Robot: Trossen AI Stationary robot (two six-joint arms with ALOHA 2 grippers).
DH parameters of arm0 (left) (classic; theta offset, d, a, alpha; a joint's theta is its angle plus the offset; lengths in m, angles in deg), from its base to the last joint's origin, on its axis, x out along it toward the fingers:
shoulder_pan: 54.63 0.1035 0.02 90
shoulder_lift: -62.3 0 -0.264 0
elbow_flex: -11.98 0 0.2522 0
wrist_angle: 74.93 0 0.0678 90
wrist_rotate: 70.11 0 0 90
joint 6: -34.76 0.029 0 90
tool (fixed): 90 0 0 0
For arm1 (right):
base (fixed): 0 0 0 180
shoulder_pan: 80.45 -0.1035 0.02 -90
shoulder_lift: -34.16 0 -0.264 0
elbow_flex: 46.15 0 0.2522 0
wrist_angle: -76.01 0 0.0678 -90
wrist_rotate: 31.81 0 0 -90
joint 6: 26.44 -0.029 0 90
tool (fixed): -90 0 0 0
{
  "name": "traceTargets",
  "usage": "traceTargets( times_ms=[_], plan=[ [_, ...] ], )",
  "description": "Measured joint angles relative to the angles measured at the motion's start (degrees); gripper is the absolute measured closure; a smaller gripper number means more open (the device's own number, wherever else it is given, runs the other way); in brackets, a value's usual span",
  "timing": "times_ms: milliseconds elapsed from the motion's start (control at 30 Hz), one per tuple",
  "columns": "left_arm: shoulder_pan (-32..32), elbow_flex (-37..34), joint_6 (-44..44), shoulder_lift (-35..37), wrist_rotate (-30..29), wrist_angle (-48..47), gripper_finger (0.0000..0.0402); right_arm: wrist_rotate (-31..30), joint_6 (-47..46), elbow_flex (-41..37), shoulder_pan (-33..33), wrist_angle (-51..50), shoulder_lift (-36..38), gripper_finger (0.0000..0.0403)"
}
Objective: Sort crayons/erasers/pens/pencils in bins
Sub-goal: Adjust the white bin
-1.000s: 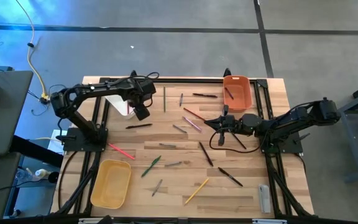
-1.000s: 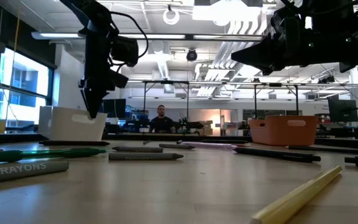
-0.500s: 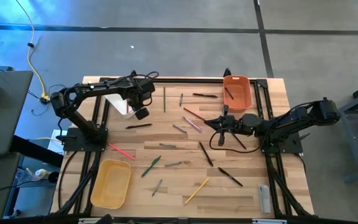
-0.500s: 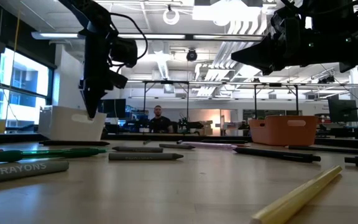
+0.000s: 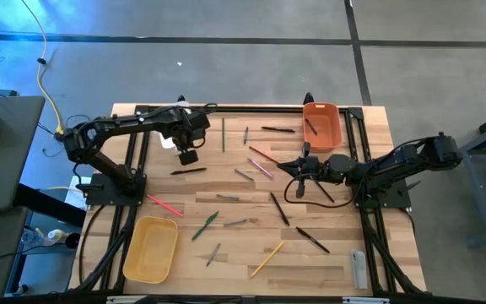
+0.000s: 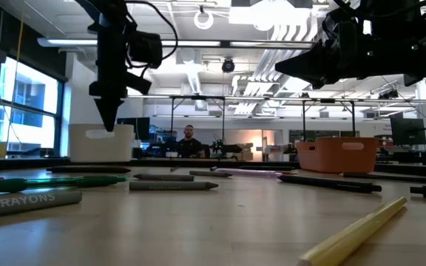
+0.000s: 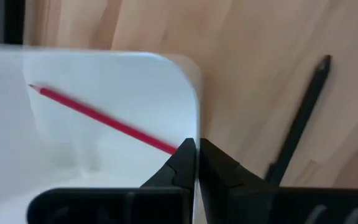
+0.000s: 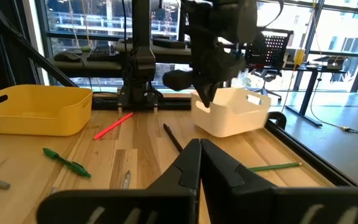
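The left hand point(image 5: 189, 156) hangs above the bench point(image 5: 327, 262) just beside the white bin point(image 8: 230, 111), its two fingers closed on the bin's wall and holding it; from its own wrist camera the closed fingertips point(image 7: 188, 155) line up with the bin's near wall, and a red pencil point(image 7: 101, 118) lies slantwise inside the white bin. A black pen point(image 5: 188, 171) lies on the wood just beside that bin. The right hand point(image 5: 300, 187) hovers over the middle of the bench, fingers shut and empty, near several dark pens. The orange bin point(image 5: 321, 123) stands at the far edge with a dark stick in it, and the yellow bin point(image 5: 150, 247) sits at the near left corner. Loose sticks are scattered between them: a red one point(image 5: 164, 204), a green marker point(image 5: 205, 225), a yellow pencil point(image 5: 267, 259), a grey crayon point(image 6: 26, 202) close to the low camera. A person point(image 6: 189, 142) sits far back in the room.
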Motion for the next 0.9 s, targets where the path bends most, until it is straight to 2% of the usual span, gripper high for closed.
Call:
traceTargets(
  times_ms=[233, 467, 900],
  plan=[
    [-2.68, 0.00, 4.80, 1.78, 0.38, -3.35, 0.0401, 0.02, 0.00, 0.00, 0.00, 0.00, 0.00, 0.0403],
    [-2.80, 0.00, 10.43, 1.83, 3.00, -5.50, 0.0401, 0.04, 0.00, 0.00, 0.00, 0.00, 0.00, 0.0403],
    [4.17, 0.00, 16.63, 1.85, 3.44, -9.08, 0.0402, 0.28, 0.02, 0.00, 0.00, 0.00, 0.00, 0.0403]
  ],
)
